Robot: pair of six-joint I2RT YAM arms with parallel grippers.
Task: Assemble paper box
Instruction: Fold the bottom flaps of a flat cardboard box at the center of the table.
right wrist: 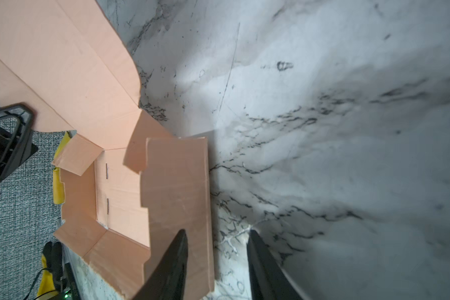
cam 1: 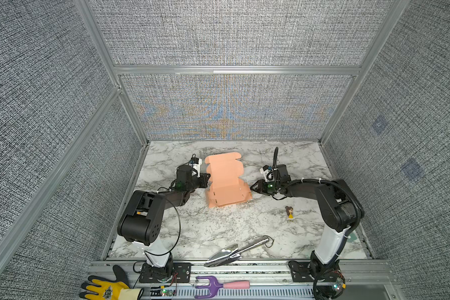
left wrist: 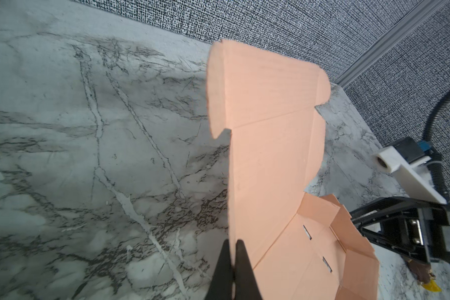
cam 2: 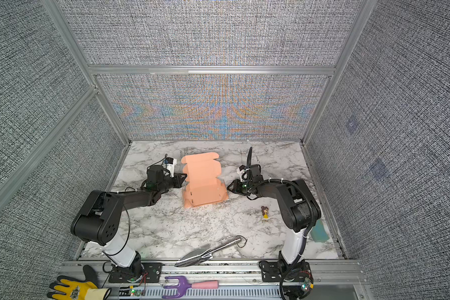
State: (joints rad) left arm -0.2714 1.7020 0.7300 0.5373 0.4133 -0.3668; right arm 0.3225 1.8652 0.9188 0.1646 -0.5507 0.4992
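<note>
We record a white marble-patterned table point(cam 1: 218, 228) with grey veins, closed on 3 sides by grey woven fabric walls point(cam 1: 218, 33) set in an aluminium frame point(cam 1: 234, 69). The paper box point(cam 1: 225, 181) sits on the far half of the table, near the middle, between the 2 arms. It is partly folded: low walls are raised around its near end and a long scalloped panel extends toward the back wall. On the same surface we note a small figurine point(cam 1: 289, 211) to the right of the box, well apart from it, and a metal trowel point(cam 1: 234, 252) at the front edge. A purple hand fork point(cam 1: 213, 285) with a pink handle and a yellow glove point(cam 1: 104, 288) lie at the front rail, off the marble. In both top views the left gripper point(cam 1: 207, 179) meets the box's left edge and the right gripper point(cam 1: 251, 187) stands just beside its right wall, but neither grip can be judged from there. The left wrist view shows the left gripper point(left wrist: 233, 244) clenched on the edge of the long panel, the cardboard pinched between its fingertips. The right wrist view shows the right gripper point(right wrist: 217, 231) released, its fingers point(right wrist: 265, 267) apart, 1 overlapping the raised side wall and 1 over bare marble. That view also shows 2 slots in the box floor. In a top view a teal item point(cam 2: 320, 231) lies behind the right arm; we cannot tell what it is.
</note>
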